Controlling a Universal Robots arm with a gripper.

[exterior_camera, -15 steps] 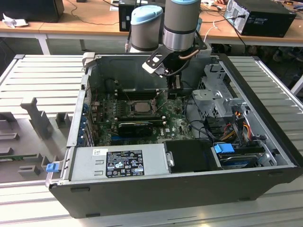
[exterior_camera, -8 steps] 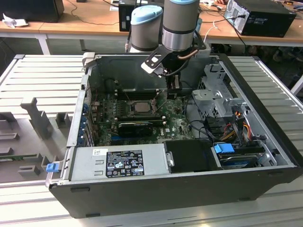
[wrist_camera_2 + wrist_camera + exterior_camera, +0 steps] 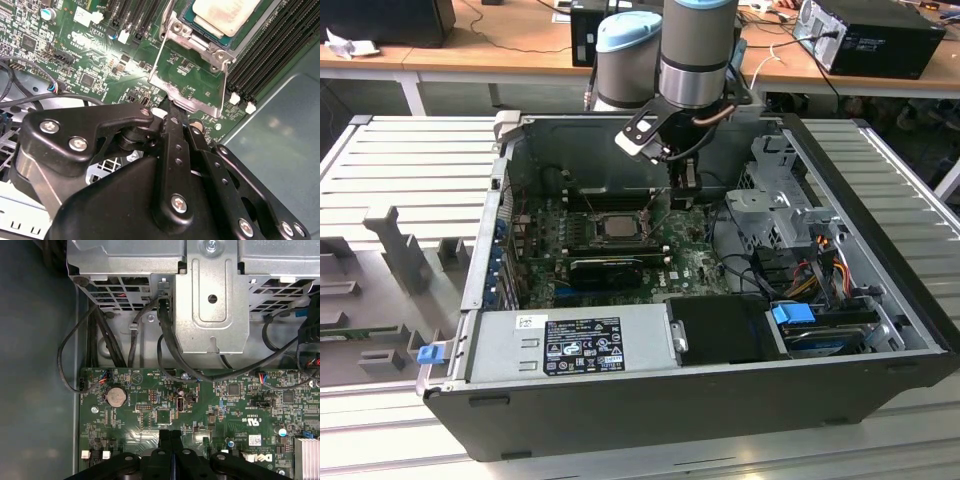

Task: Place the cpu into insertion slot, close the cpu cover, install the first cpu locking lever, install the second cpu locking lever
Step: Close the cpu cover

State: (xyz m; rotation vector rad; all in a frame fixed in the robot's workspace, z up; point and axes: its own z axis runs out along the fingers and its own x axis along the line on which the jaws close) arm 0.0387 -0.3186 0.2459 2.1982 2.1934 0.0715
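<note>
The cpu (image 3: 617, 224) (image 3: 225, 15), a square chip with a silvery top, lies flat in the insertion slot (image 3: 192, 25) on the green board. The cpu cover (image 3: 200, 106) (image 3: 658, 205), a thin silver frame with a large window, stands raised off the slot on its hinge. My gripper (image 3: 172, 107) (image 3: 685, 192) (image 3: 170, 436) hangs over the board beside the slot, fingers pressed together. Its tips meet the cover's free edge. The thin plate is not pinched between them.
Black memory slots (image 3: 270, 55) run beside the slot. A long black card (image 3: 610, 268) lies toward the front of the case and a grey power supply (image 3: 570, 345) fills the front edge. A metal drive cage (image 3: 210, 300) with black cables (image 3: 100, 335) stands at the exterior view's right.
</note>
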